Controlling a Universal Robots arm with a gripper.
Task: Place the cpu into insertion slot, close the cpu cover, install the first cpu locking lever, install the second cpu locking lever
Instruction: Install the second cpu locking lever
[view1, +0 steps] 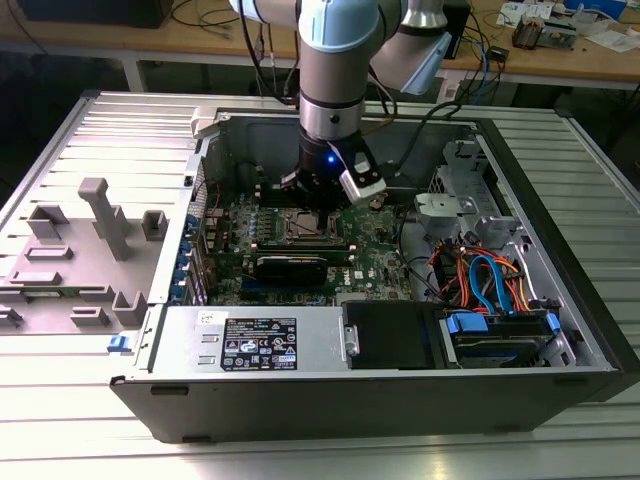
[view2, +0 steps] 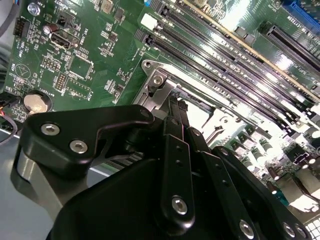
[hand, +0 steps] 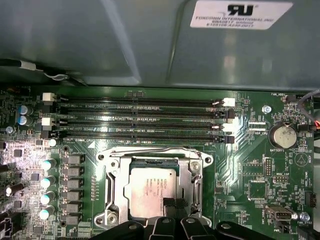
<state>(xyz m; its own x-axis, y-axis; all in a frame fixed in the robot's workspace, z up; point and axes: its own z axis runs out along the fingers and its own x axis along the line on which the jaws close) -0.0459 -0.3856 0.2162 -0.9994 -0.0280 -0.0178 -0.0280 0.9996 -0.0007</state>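
The cpu (hand: 150, 187), a silver-grey square chip, lies flat in the insertion slot (hand: 102, 157) of the green motherboard. The silver cpu cover (hand: 194, 182) lies down around the chip and frames its top. My gripper (hand: 170, 206) hangs right over the chip's near edge, its black fingers (hand: 165, 202) pressed together with nothing seen between them. In the second wrist view the gripper (view2: 179, 117) points down at the slot's metal corner (view2: 156, 79). In the exterior view the gripper (view1: 325, 200) stands just above the slot (view1: 305, 228) inside the open computer case. I cannot tell how the locking levers stand.
Long black memory slots (hand: 145, 120) run beside the socket, with a coin battery (hand: 282, 135) nearby. A black expansion card (view1: 290, 265), a power supply box (view1: 260, 340) and bundled cables (view1: 490, 280) crowd the case. Grey fixtures (view1: 100, 220) stand on the table at the exterior view's left.
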